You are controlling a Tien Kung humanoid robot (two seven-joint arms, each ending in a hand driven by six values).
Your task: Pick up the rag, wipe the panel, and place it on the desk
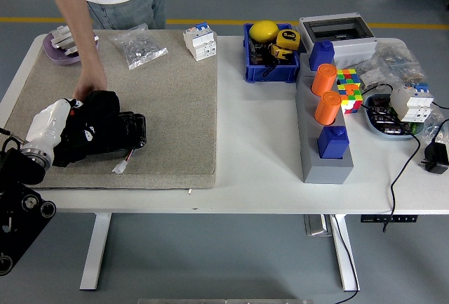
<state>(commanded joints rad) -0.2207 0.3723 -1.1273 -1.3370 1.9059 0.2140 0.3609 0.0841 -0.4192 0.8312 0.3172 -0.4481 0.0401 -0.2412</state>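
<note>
Left hand [95,125] lies on top of the panel [130,132] on the mat [168,107], left half of the table [259,170]. A dark rag [98,111] appears bunched under the hand; black glove, rag and panel merge, so I cannot tell whether the fingers are clamped or flat. Only the panel's right end shows; a white connector [119,168] on short wires lies just below it. The left forearm [45,132], black, enters from the lower left. A person's hand [88,88] rests at the panel's far edge, touching or just beside the rag. Right arm out of view. Blue bin [270,55] and grey block with orange cylinders [325,93] stand well apart to the right.
</note>
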